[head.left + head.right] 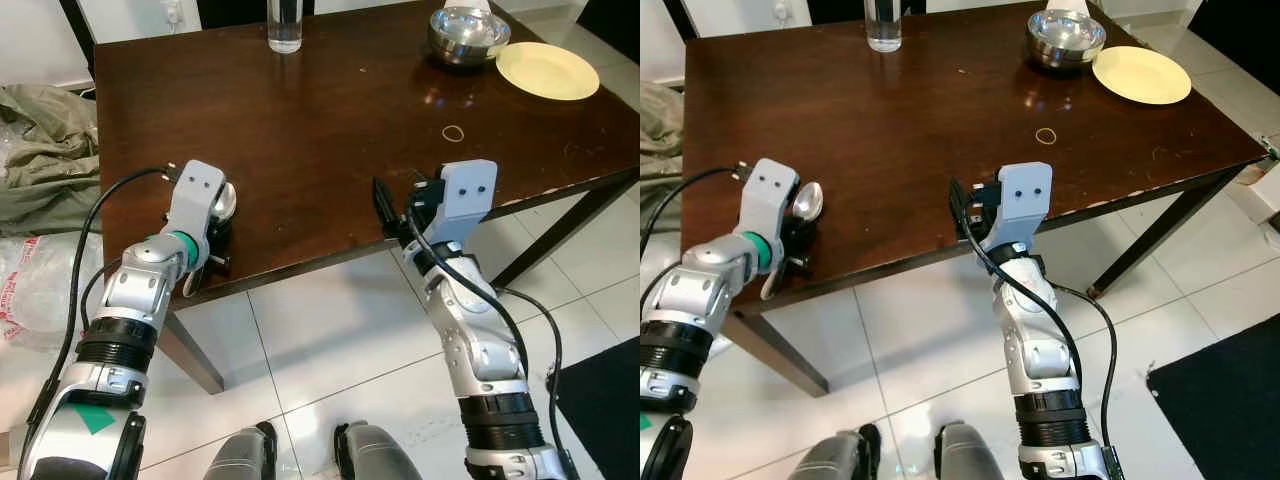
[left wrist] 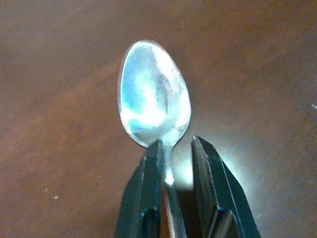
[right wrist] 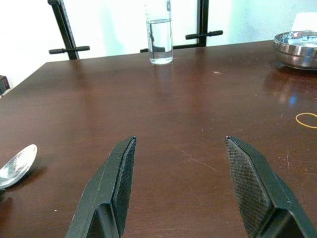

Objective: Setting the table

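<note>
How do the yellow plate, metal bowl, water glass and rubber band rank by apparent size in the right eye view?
1. Yellow plate, widest.
2. Metal bowl, somewhat narrower.
3. Water glass, narrower; its top is cropped, so its full height is unsure.
4. Rubber band, clearly smallest.

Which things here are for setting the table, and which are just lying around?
For the job: spoon in the left claw, glass of water, metal bowl, yellow plate, the empty, open right claw.

Just lying around: rubber band on the table, crumpled cloth and plastic bag on the floor.
</note>
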Robot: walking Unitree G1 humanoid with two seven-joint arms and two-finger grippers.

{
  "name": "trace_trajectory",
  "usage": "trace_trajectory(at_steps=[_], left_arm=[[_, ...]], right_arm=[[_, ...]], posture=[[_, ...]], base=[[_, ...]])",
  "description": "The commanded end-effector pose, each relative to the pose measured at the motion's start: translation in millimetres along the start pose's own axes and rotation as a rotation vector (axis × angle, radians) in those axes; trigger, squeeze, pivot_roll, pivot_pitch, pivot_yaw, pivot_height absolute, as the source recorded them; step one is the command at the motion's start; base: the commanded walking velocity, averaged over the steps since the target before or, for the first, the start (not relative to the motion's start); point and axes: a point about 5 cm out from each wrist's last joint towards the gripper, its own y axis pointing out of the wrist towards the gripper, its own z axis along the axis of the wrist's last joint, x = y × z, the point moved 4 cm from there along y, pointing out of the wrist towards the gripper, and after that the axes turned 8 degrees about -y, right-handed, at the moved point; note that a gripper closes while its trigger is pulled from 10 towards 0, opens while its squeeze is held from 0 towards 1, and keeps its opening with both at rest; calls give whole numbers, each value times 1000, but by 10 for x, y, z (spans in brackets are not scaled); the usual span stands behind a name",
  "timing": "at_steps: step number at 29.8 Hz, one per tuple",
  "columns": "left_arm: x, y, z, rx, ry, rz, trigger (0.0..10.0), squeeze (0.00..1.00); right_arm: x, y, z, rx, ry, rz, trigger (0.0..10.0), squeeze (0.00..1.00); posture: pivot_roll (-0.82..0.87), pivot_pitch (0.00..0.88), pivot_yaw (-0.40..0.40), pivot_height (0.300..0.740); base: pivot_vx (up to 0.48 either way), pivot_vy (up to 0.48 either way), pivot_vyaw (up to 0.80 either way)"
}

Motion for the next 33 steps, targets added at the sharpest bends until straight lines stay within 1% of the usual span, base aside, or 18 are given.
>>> trace_trajectory(at_steps=[1, 2, 3, 5, 6, 7, 9, 10, 11, 12, 13, 14, 16, 17, 19, 20, 21, 33], left_arm=[[-9, 18, -279, -88, 19, 31, 10000, 0], [-9, 18, -279, -88, 19, 31, 10000, 0], [-7, 19, -334, -109, -26, 35, 10000, 0], [-7, 19, -334, -109, -26, 35, 10000, 0], [21, 16, -379, -127, -92, 21, 10000, 0], [43, 15, -409, -139, -138, 10, 10000, 0], [56, 6, -457, -151, -145, 11, 10000, 0], [63, -10, -523, -164, -121, 19, 10000, 0], [63, -10, -523, -164, -121, 19, 10000, 0], [64, -20, -565, -171, -94, 27, 10000, 0], [69, -32, -618, -184, -108, 32, 8784, 0], [77, -38, -667, -196, -146, 36, 6353, 0], [77, -38, -667, -196, -146, 36, 6353, 0], [84, -41, -697, -204, -178, 38, 6353, 0], [96, -44, -746, -214, -214, 44, 1333, 0], [96, -44, -746, -214, -214, 44, 1333, 0], [105, -44, -762, -214, -219, 48, 0, 0], [101, -42, -700, -191, -209, 68, 0, 0]], right_arm=[[3, -30, -89, -37, 1, -1, 10000, 0], [3, -30, -89, -37, 1, -1, 10000, 0], [5, -33, -93, -39, 2, -2, 10000, 0], [5, -33, -93, -39, 2, -2, 10000, 0], [6, -33, -94, -40, 3, -3, 10000, 0], [6, -33, -94, -40, 3, -3, 10000, 0], [7, -32, -93, -40, 2, -3, 10000, 0], [7, -32, -93, -40, 3, -4, 10000, 0], [7, -32, -93, -40, 3, -4, 10000, 0], [7, -32, -92, -40, 3, -4, 10000, 0], [3, -34, -97, -41, 3, -3, 10000, 0], [2, -37, -101, -42, 4, -3, 10000, 0], [2, -37, -101, -42, 4, -3, 10000, 0], [1, -38, -103, -43, 4, -4, 10000, 0], [8, -40, -105, -45, 4, -7, 10000, 0], [8, -40, -105, -45, 4, -7, 10000, 0], [14, -43, -107, -46, 5, -11, 10000, 0], [21, -47, -112, -49, 5, -14, 10000, 0]], posture=[[-159, 47, 37, 740], [-159, 47, 37, 740], [-156, 45, 38, 740], [-156, 45, 38, 740], [-158, 44, 39, 740], [-158, 45, 39, 740], [-160, 46, 38, 740], [-160, 48, 38, 740], [-160, 48, 38, 740], [-160, 48, 38, 740], [-158, 50, 37, 740], [-159, 51, 38, 740], [-159, 51, 38, 740], [-159, 51, 38, 740], [-159, 57, 40, 740], [-159, 57, 40, 740], [-159, 57, 40, 740], [-159, 61, 38, 740]], base=[[0, 0, 0], [0, 0, 0], [0, 0, 0], [0, 0, 0], [0, 0, 0], [0, 0, 0], [0, 0, 0], [0, 0, 0], [0, 0, 0], [0, 0, 0], [0, 0, 0], [0, 0, 0], [0, 0, 0], [0, 0, 0], [0, 0, 0], [0, 0, 0], [0, 0, 0], [0, 0, 0]])
